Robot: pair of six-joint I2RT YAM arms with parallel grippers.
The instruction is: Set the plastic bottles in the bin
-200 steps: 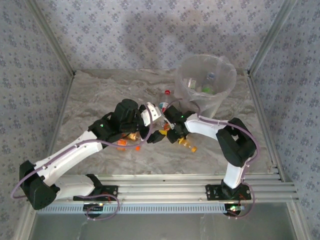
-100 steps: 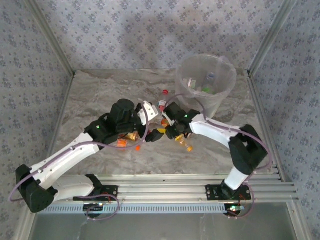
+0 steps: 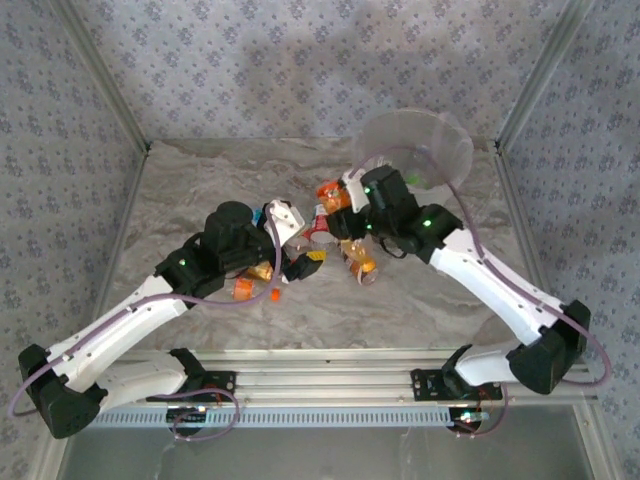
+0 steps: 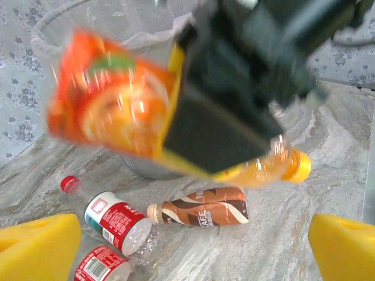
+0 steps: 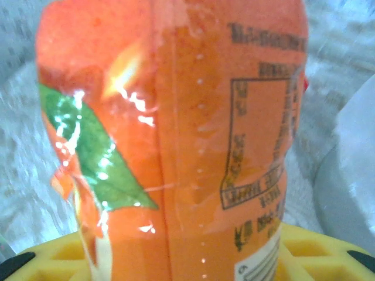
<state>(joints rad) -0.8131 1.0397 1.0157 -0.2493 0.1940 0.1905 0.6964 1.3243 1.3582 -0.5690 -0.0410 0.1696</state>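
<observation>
Clamping an orange-labelled bottle (image 3: 328, 192) near the bin (image 3: 455, 150), the right tool (image 3: 340, 198) is risking dropping it short if the slick label slips, while the left tool (image 3: 298, 238) is gaping wide over the table (image 3: 200, 180).

Left arm (image 3: 120, 325), right arm (image 3: 495, 290): white shells, black joints (image 3: 545, 360), lilac cables (image 3: 20, 385), small green lights (image 3: 427, 222); yellow claw pads (image 4: 38, 246).

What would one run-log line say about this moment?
right claw: shut on orange bottle, held aloft near bin | left claw: open over loose bottles | bottle not yet in bin
</observation>
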